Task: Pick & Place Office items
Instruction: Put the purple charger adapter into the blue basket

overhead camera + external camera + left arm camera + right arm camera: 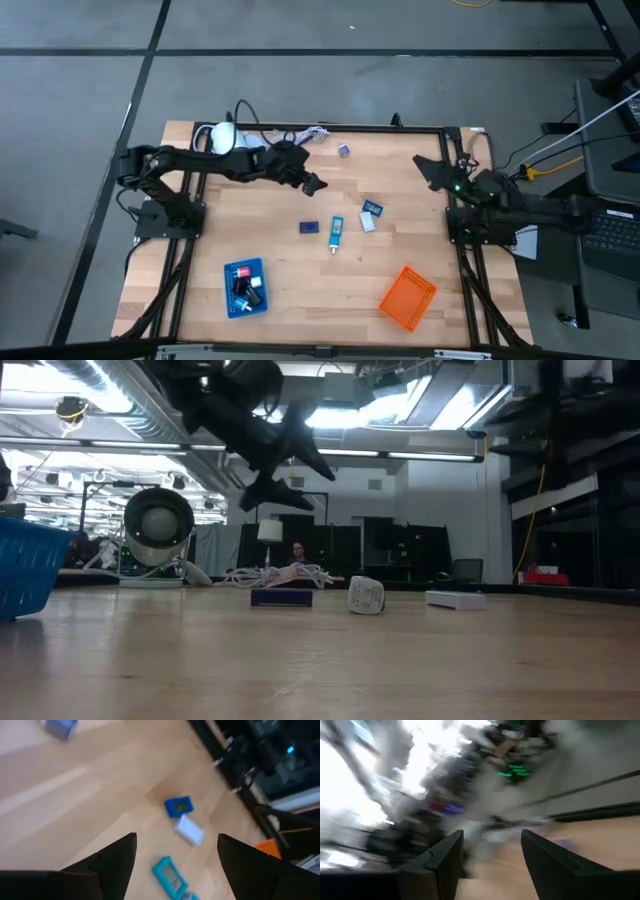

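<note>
Several small office items lie mid-table: a purple piece (344, 150), a blue piece (372, 208), a white piece (368, 223), a teal piece (337, 232) and a navy piece (309, 227). My left gripper (312, 183) hangs open above the table, left of the blue piece and clear of everything. Its wrist view looks down on the blue piece (178, 806), the white piece (189, 830) and the teal piece (170, 876). My right gripper (425, 165) is open near the table's right edge, raised and touching nothing.
A blue mesh tray (244, 287) holding black and white pieces sits near the front left. An orange mesh tray (408, 297) sits near the front right. A white lamp-like device (222, 137) and its cord lie along the far edge. Bare wood lies between the items and the trays.
</note>
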`<state>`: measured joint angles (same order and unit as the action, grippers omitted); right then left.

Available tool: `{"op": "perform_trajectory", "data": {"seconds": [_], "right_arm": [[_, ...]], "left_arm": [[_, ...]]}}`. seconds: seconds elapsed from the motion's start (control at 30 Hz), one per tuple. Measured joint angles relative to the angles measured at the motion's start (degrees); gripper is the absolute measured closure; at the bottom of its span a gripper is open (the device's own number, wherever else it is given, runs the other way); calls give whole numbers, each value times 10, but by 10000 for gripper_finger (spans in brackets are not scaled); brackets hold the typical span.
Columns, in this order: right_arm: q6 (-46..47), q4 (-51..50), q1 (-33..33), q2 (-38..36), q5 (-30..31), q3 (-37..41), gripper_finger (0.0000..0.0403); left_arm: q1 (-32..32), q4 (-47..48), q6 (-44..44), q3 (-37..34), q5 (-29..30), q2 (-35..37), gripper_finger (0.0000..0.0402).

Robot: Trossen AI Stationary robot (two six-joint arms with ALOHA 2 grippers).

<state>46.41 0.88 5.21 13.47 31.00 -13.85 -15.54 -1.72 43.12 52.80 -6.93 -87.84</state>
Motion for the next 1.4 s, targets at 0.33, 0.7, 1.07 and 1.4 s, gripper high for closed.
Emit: {"op": "perform_trajectory", "data": {"seconds": [0.33,0.7,1.07,1.4], "right_arm": [[-101,-187,102,377,-76,-239,197],[-219,-295,180,699,-135,-514,197],[-200,-355,227,872,-198,-673,188],[-161,-433,238,979,-204,-751,168]], "left_arm": [[8,188,-44,1,100,25,145],[-4,226,-67,0,124,63,152],[-50,229,-156,0,86,75,152],[-93,230,-206,0,31,75,152]]}}
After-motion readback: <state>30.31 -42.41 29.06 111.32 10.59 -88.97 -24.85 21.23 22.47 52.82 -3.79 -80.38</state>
